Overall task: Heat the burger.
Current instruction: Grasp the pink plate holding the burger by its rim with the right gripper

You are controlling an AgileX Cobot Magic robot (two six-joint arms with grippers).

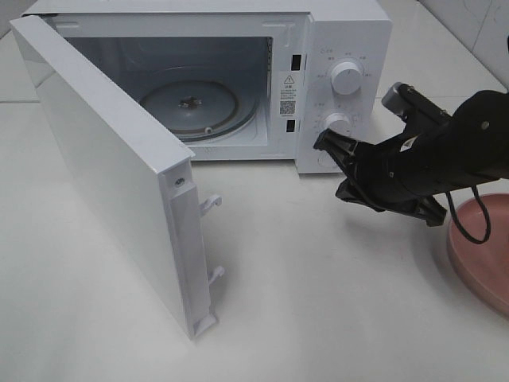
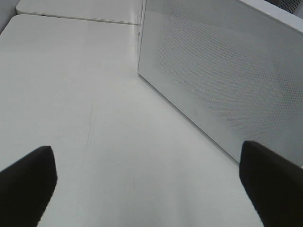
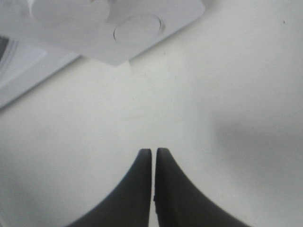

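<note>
Currently: right pincer (image 1: 320, 143) closed on nothing, left pincer (image 2: 147, 156) spread wide and empty.
The right pincer's tips hover just beside the lower knob (image 1: 338, 122) of the microwave (image 1: 350, 32), above the tabletop (image 1: 318, 302). The left pincer hangs over the tabletop near the outer face of the open door (image 2: 227, 80). A pink plate (image 1: 485, 247) lies at the right edge, under the arm. The burger shows in no view.

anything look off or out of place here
Nothing is spilled or broken. The odd part is that no burger shows anywhere. The microwave door stands wide open, the glass turntable is bare, and the visible part of the pink plate holds nothing.
</note>
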